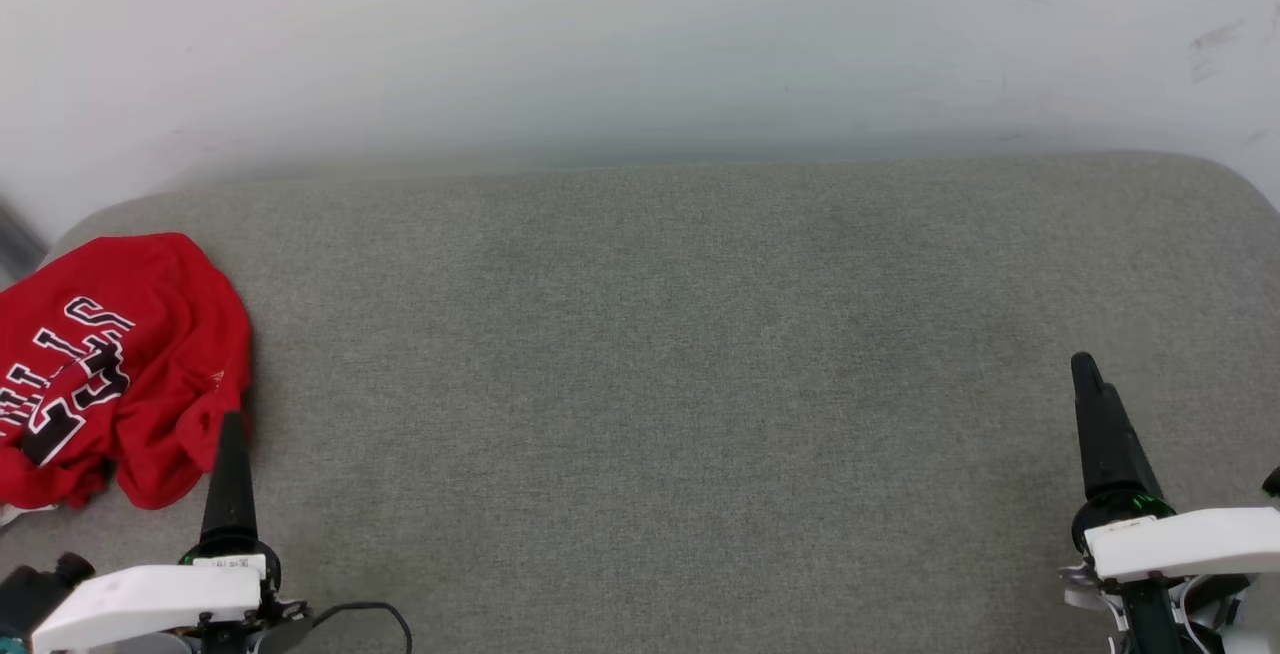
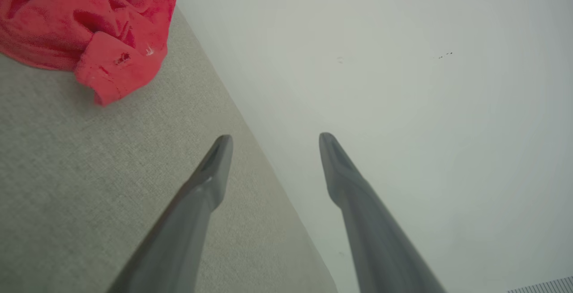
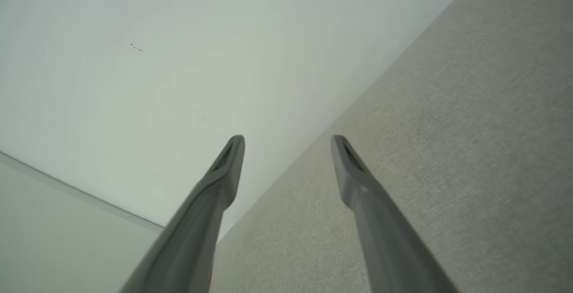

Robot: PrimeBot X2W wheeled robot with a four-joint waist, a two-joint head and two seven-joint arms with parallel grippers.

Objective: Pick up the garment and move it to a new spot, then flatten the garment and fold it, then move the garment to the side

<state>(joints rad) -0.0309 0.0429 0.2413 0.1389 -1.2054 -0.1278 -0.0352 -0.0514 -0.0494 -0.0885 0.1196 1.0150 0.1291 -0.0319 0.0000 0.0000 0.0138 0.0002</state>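
Note:
The red garment [image 1: 120,364] lies crumpled at the far left of the grey cushioned surface [image 1: 680,354], its black, white-outlined lettering and number facing up. In the left wrist view the garment [image 2: 89,28] sits bunched at the upper left, well apart from the fingers. My left gripper [image 1: 232,434] is at the lower left, just right of the garment's near edge; its fingers [image 2: 210,181] stand apart with nothing between them. At the lower right, my right gripper [image 1: 1090,384] hovers over bare fabric, and its fingers [image 3: 353,172] are open and empty.
A pale wall [image 1: 640,34] rises behind the grey surface. The surface's rounded corners show at the far left and far right. A black cable [image 1: 370,614] loops beside the left wrist.

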